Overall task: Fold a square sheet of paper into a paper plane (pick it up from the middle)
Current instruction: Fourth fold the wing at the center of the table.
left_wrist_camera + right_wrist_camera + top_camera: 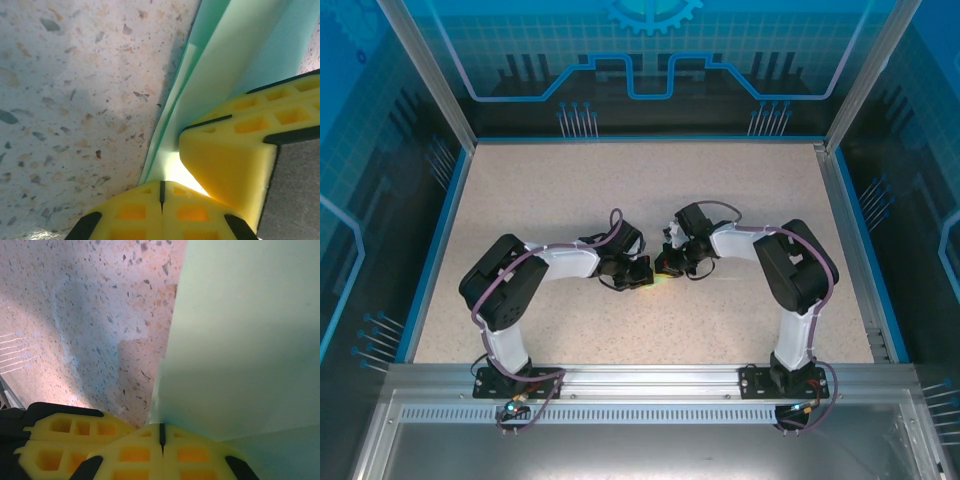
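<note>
You have the left gripper point(161, 196) and right gripper point(161, 439) both closed, tip to tip, on the paper plane point(220, 75) at the middle of the table point(740, 200), apparently on its layered edge, so any uneven pull could tear it or slip a layer loose.

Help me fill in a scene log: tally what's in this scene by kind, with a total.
Folded mint-green paper: 1
Robot arms: 2 (left arm, right arm)
Pairs of yellow fingers: 2 (left fingers, right fingers), both shut on it
Total: 5
</note>
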Robot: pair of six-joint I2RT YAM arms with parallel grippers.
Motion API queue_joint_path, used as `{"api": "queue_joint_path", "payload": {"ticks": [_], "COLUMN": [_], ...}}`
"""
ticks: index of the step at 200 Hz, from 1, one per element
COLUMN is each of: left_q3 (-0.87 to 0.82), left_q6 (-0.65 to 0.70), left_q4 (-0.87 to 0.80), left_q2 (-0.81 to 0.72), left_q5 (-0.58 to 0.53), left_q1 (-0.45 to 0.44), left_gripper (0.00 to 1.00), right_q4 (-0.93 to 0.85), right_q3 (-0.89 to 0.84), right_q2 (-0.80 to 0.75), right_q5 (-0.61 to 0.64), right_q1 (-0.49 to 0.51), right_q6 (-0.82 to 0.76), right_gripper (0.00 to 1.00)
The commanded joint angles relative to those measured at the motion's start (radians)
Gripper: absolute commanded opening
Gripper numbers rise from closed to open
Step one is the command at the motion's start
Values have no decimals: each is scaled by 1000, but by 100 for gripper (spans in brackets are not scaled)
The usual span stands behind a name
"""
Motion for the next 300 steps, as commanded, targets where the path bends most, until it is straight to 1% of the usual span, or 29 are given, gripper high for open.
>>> {"api": "queue_joint_path", "payload": {"ticks": [1,37,98,165,205,222,254,277,300], "left_q3": [-32,-29,-25,-30,-25,-21,-12,-6,0], "left_q6": [7,6,3,8,10,8,9,8,9], "left_q4": [-61,-103,-152,-158,-161,-160,-160,-158,-157], "left_q2": [19,19,39,42,39,39,41,42,42], "left_q5": [-40,-51,-41,-35,-34,-33,-34,-31,-28], "left_q1": [9,10,10,9,10,10,10,10,10], "left_gripper": [0,0,0,0,0,0,0,0,0], "right_q4": [-3,1,-32,-48,-52,-58,-29,-36,-39], "right_q3": [4,-6,58,133,191,212,171,109,56], "right_q2": [41,64,79,105,137,123,-9,-103,-128], "right_q5": [-7,13,64,146,148,144,97,98,92], "right_q1": [0,-78,-217,-305,-353,-362,-348,-305,-233], "right_q6": [-6,-19,-55,-55,-50,-57,-68,-75,-57], "right_gripper": [1,0,1,1,1,1,1,2,2]}}
